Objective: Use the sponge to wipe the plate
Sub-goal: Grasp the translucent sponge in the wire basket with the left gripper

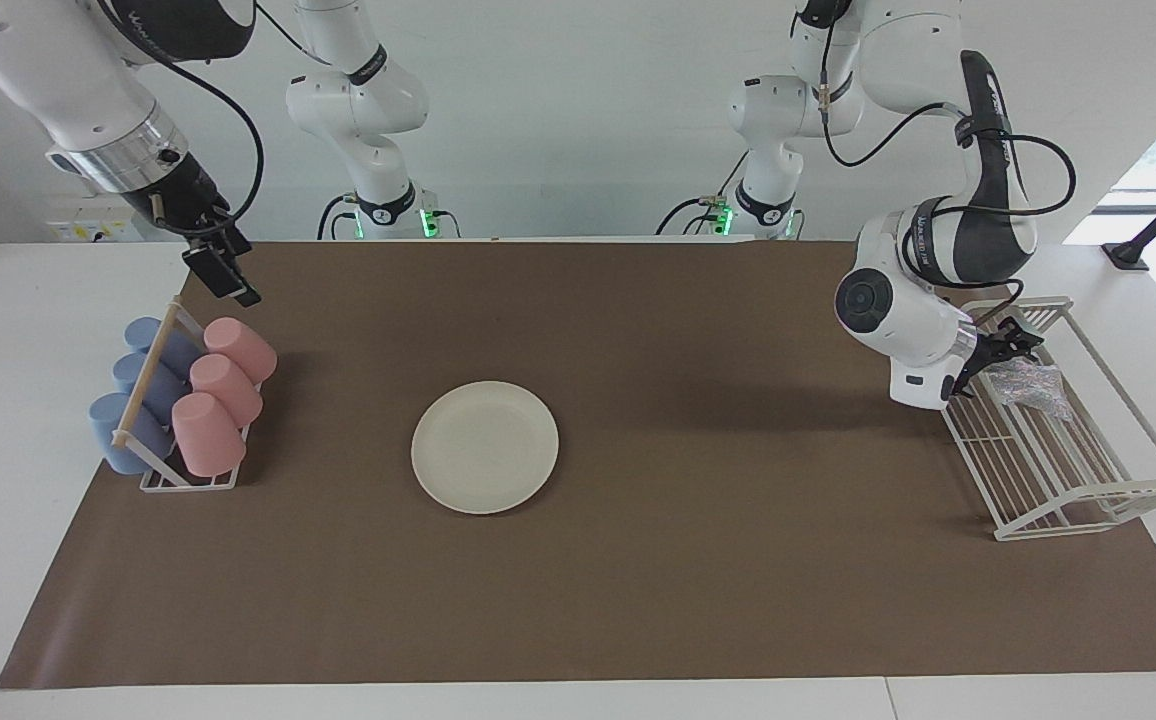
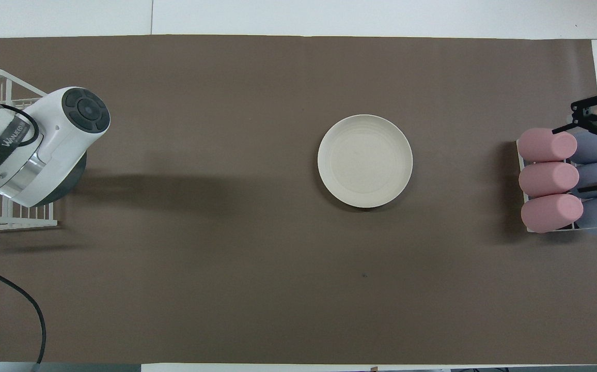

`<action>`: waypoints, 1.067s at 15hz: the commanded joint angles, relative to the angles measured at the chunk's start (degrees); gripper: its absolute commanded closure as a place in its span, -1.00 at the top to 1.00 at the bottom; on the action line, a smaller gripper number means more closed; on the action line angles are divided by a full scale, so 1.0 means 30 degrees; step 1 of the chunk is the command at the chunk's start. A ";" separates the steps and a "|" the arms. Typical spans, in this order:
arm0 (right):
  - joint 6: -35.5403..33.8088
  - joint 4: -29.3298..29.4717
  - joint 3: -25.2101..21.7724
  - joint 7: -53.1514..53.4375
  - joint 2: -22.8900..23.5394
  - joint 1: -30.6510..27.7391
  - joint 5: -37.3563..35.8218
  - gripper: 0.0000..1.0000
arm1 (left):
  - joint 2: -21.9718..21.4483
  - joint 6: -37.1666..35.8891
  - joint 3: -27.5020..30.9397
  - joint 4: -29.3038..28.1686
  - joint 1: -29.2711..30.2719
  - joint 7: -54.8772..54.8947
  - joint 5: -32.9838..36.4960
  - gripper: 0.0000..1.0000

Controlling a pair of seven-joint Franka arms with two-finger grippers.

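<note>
Brown mat [image 1: 638, 580] under plate [image 1: 485, 447]

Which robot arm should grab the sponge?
The left arm. Its end effector is already down in the wire rack right at the sponge, while the right end effector waits above the cups.

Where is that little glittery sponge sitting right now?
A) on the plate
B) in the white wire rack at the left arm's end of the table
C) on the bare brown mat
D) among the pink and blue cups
B: the sponge lies in the white wire rack, with the left end effector right at it, while the plate sits bare mid-table.
</note>
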 commanded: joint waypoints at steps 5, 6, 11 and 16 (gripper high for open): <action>0.0056 -0.0582 0.0171 0.1588 -0.0526 0.0073 0.0434 1.00 | 0.0011 0.0617 -0.0094 -0.0144 0.0257 -0.0309 0.0428 -0.88; 0.0000 -0.0553 0.0317 0.1878 -0.0526 0.0102 0.0434 1.00 | 0.0041 0.0617 -0.0094 -0.0115 0.0228 -0.0338 0.0428 -1.00; -0.0498 -0.0611 0.1224 0.5683 -0.0643 0.0103 0.0405 1.00 | 0.0158 0.0501 -0.0123 0.0294 0.0052 -0.0572 0.0282 -1.00; 0.0088 -0.1576 0.2514 0.7531 -0.1052 0.0132 0.0112 1.00 | -0.0046 -0.1540 -0.0502 0.3856 -0.0356 -0.0251 -0.4152 -1.00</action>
